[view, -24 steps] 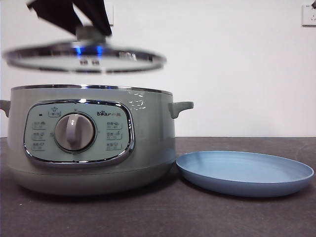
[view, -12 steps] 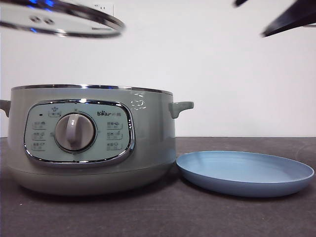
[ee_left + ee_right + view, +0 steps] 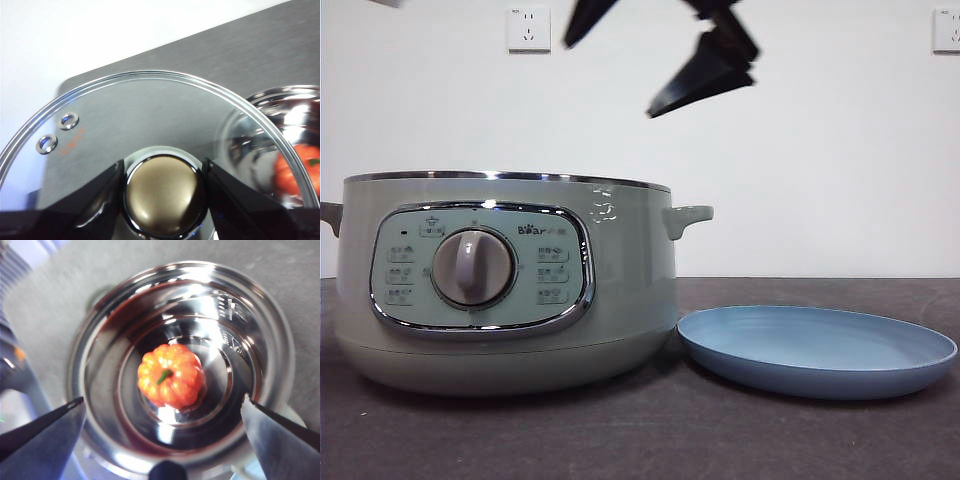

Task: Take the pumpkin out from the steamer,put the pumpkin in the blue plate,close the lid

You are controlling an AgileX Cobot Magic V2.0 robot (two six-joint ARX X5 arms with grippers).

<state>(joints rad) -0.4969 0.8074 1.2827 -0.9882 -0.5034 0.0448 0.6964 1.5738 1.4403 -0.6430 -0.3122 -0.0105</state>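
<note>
Right tool [image 3: 162, 440]: jaws spread wide, holding nothing, poised directly above the open steamer [image 3: 505, 285]; in the front view it shows as dark jaws [image 3: 705, 75] high over the pot's right half, having come in from the upper right edge within the last half second. Left tool [image 3: 162, 172]: jaws pinching the knob [image 3: 164, 194] of the lid [image 3: 150, 125], which it holds off to the side of the pot and above the bare desk [image 3: 260, 45]; the lid hung just above the rim a second ago, rose to the upper left corner, and is now all but out of the front view. The pumpkin [image 3: 171, 375] sits stem up at the centre of the steel bowl, untouched and well below the right jaws. The plate [image 3: 817, 350] lies empty on the desk, its rim just beside the steamer's base. Judgement: the opening step is done and the pot is clear for access; the right tool is lined up to descend and grip the pumpkin. The deep, shiny bowl leaves the spread jaws little room at the walls, so a centred, vertical descent looks advisable
</note>
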